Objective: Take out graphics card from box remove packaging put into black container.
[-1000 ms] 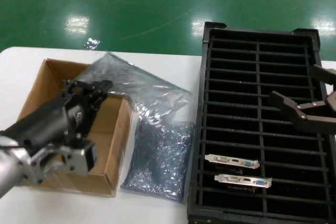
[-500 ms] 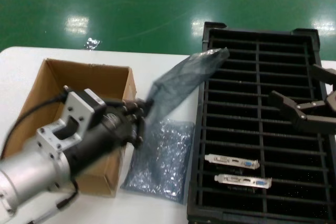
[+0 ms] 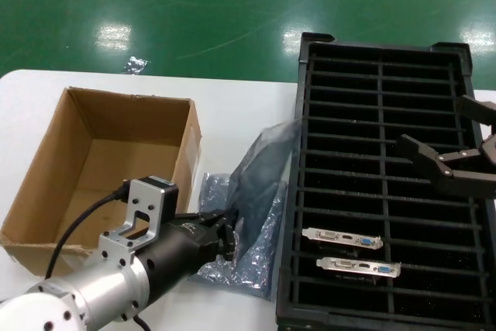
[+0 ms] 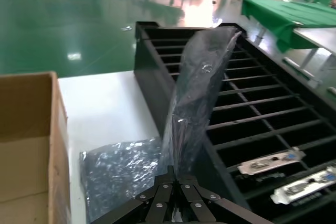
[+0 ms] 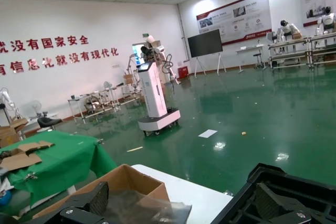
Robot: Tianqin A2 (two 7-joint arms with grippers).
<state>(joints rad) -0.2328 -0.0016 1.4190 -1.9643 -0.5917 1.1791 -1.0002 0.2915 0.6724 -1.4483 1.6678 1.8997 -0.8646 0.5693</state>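
Observation:
My left gripper (image 3: pixel 224 231) is shut on the lower end of a silver-grey packaging bag (image 3: pixel 267 156) that stands up from it, beside the black container (image 3: pixel 380 67). From the left wrist, that gripper (image 4: pixel 176 174) pinches the bag (image 4: pixel 197 87); I cannot tell what is inside. A second bag (image 3: pixel 249 257) lies flat on the table beneath. Two graphics cards (image 3: pixel 343 239) (image 3: pixel 359 269) stand in the container's near slots. The brown box (image 3: pixel 93 114) at the left shows only bare cardboard inside. My right gripper (image 3: pixel 432 123) hovers open over the container's right column.
The white table (image 3: pixel 232 94) carries the box, the bags and the container, with green floor beyond its far edge. In the right wrist view the open right gripper (image 5: pixel 185 203) frames the box (image 5: pixel 123 178), the bag (image 5: pixel 147 205) and the container's corner (image 5: pixel 278 178).
My left arm has swung away from the box toward the front, carrying the bag rightward and down to the container's edge. The right gripper has not moved.

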